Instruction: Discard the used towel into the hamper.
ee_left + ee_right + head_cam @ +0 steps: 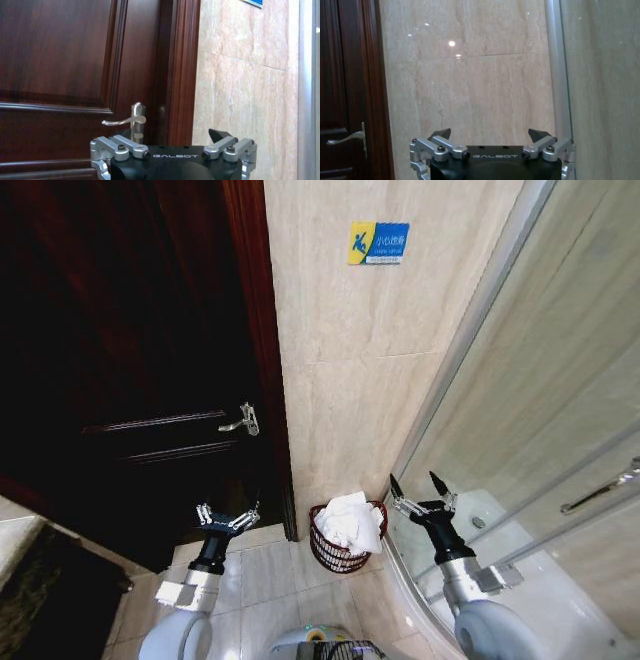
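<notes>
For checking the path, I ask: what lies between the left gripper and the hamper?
In the head view, just bare floor tile and the foot of the dark door frame separate the left gripper from the hamper, which holds a white towel.

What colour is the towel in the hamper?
White; the towel shows best in the head view, in the hamper.

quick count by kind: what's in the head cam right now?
Hamper: 1
Towel, white, in the hamper: 1
Door, dark wood: 1
Door handle: 1
Blue wall sign: 1
End effectors, left and right, both open and empty: 2
Total: 7
</notes>
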